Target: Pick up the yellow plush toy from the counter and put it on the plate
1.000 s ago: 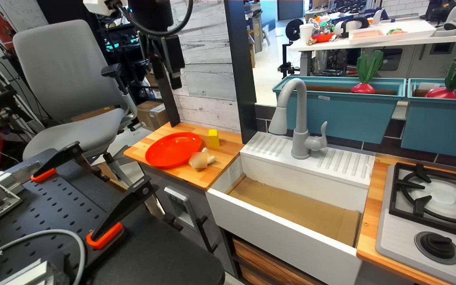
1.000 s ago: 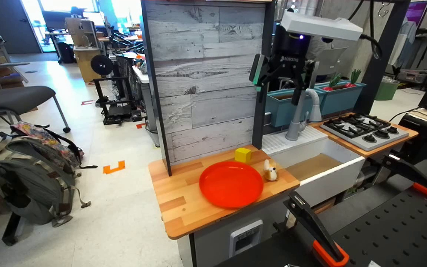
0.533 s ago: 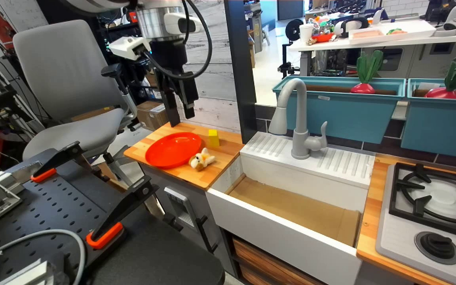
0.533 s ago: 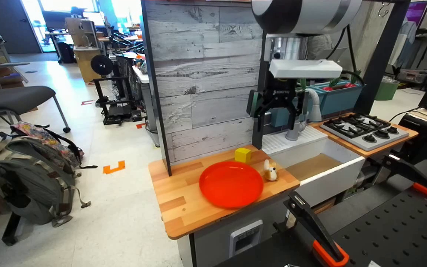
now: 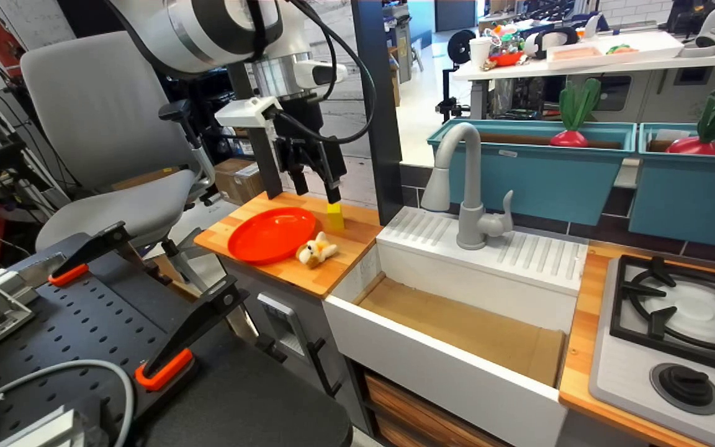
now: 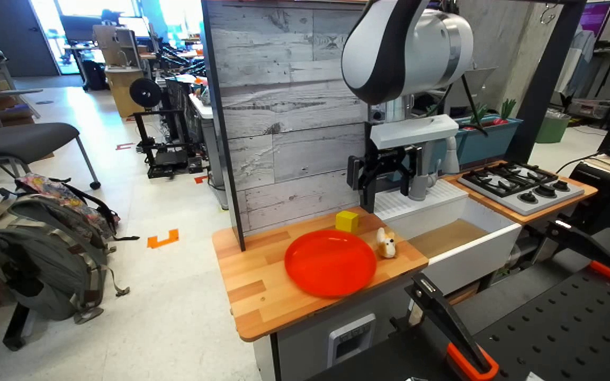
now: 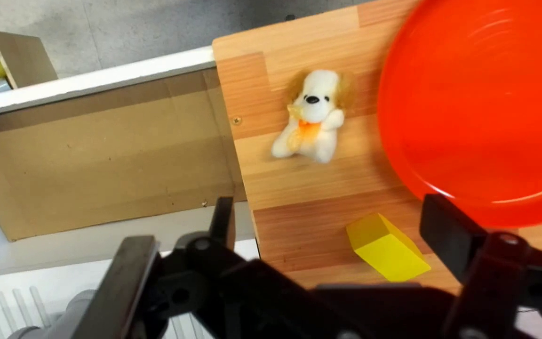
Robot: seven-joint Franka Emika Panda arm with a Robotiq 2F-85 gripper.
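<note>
Because the plush toy (image 7: 312, 117) lies face up on the tabletop (image 7: 299, 183), just right of the plate (image 7: 482, 108) in both exterior views and not touching it, the jaws, which hang wide apart with nothing held between them above the far side, probably need to travel nearer before going down. The yellow block (image 7: 388, 247) sits farther back; it is the brighter yellow, yet its flat faces and crisp edges are nothing like plush, so I take the dog-shaped plush toy, white with tan-yellow ears, as the one meant. A good approach would pass high enough to clear that block, then drop straight with one jaw in the gap by the plate and the other toward the sink (image 5: 450, 385), pinching the belly rather than the wispy ears. The body looks soft and rounded, so it should squash a little and forgive a slightly crooked grip. The plate is glossy, orange-red and round, with a raised rim that a careless jaw could nudge across the striped wood; lifting well above that rim before moving left seems prudent.
</note>
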